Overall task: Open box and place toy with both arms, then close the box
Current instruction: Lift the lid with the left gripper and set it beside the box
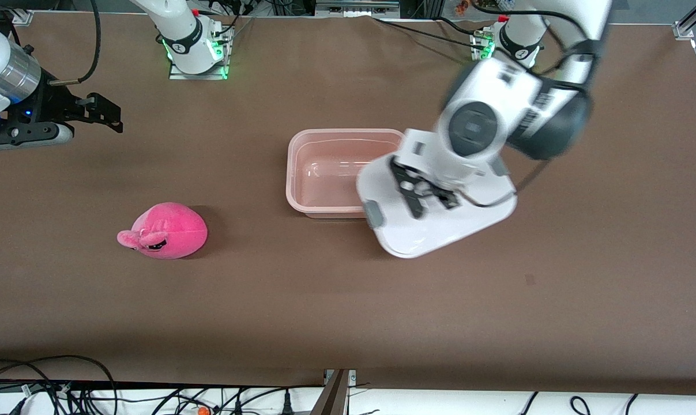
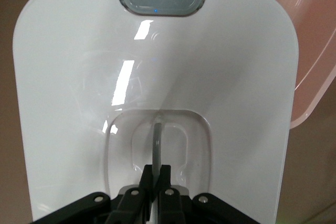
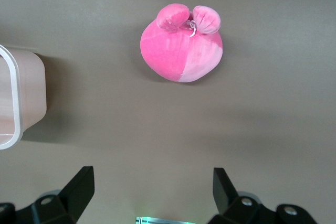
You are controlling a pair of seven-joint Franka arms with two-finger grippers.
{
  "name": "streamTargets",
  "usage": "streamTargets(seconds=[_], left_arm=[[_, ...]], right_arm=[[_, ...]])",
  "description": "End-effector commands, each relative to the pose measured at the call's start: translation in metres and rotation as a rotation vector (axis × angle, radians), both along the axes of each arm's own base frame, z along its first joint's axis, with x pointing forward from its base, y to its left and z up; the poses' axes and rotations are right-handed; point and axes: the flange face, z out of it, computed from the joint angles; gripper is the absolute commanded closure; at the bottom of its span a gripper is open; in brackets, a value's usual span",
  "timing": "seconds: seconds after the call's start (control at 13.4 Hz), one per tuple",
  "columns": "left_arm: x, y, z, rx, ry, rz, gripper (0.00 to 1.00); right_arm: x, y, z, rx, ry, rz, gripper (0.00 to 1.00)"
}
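**Two arms, lid lifted clear**

We see the toy (image 1: 163, 230) nearest, the open box (image 1: 324, 173) farther. Left gripper (image 2: 156, 179) pinches the lid (image 1: 440, 222) handle over the box's corner; we should carry it level. Right gripper (image 3: 152, 182) waits, spread wide, above the table.

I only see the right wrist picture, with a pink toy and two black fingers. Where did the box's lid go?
Observer: The left gripper is shut on the lid's clear handle, holding the white lid up over one corner of the box.
Operator: Is anything in the box?
Observer: No, the front view shows its pale pink bottom bare.
Operator: Where is my gripper?
Observer: The right gripper is open, over the table at the right arm's end; the toy lies nearer the front camera than the box.
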Motion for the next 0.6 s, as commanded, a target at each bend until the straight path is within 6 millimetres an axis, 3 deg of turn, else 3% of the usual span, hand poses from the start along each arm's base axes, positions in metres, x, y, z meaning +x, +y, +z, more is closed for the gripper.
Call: streamTargets(seconds=[0.0, 0.3, 0.37, 0.52], left_arm=[[0.023, 0.106, 0.025, -0.040, 0.013, 0.093, 1.00], [0.042, 0.239, 0.026, -0.063, 0.007, 0.164, 1.00], [0.042, 0.264, 0.027, -0.064, 0.004, 0.170, 1.00], [0.038, 0.302, 0.038, -0.002, -0.017, 0.178, 1.00]], right_arm=[[0.002, 0.002, 0.002, 0.017, 0.003, 0.014, 0.00], [0.012, -0.006, -0.010, -0.002, 0.018, 0.005, 0.00], [0.015, -0.006, -0.016, -0.003, 0.027, 0.005, 0.00], [0.032, -0.003, -0.046, 0.000, 0.038, 0.010, 0.00]])
